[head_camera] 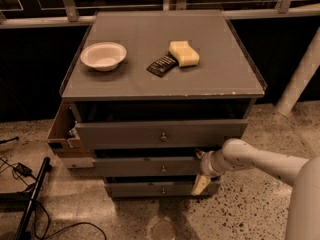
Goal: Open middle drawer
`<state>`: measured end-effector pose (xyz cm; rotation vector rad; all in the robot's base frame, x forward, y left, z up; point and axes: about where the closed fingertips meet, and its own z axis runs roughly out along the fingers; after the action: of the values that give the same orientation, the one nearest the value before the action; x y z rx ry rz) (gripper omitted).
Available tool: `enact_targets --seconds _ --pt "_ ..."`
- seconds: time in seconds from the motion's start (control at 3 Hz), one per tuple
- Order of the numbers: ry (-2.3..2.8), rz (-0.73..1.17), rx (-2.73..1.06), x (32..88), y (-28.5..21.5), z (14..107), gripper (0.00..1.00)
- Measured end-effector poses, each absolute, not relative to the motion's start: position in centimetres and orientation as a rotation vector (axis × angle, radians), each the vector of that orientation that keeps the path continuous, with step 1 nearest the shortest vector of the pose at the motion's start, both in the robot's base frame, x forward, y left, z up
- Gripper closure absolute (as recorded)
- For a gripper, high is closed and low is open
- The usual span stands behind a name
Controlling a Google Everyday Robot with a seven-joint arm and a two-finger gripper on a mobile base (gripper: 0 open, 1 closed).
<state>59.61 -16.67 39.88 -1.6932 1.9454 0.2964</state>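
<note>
1. My gripper (202, 170) is at lower right of centre, against the right end of the middle drawer (135, 167). I cannot tell whether it is open or closed.
2. That drawer, at lower centre, is a long flat grey front with a small round knob (163, 168).
3. Farther up, a white bowl (103, 55) rests on the cabinet top (220, 74).

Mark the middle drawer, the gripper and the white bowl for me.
middle drawer (135, 167): camera view, left half of its grey front.
gripper (200, 171): camera view, its front end, by the middle drawer's right end.
white bowl (103, 55): camera view, its inner bottom.
</note>
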Motion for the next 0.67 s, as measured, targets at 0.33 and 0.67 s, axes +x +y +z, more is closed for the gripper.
enact_targets --seconds 0.33,0.67 --pt "1.971 0.311 -1.706 59.33 -17.07 39.78 0.0" --pt "2.009 0.346 -1.722 58.52 -17.45 40.1 0.0"
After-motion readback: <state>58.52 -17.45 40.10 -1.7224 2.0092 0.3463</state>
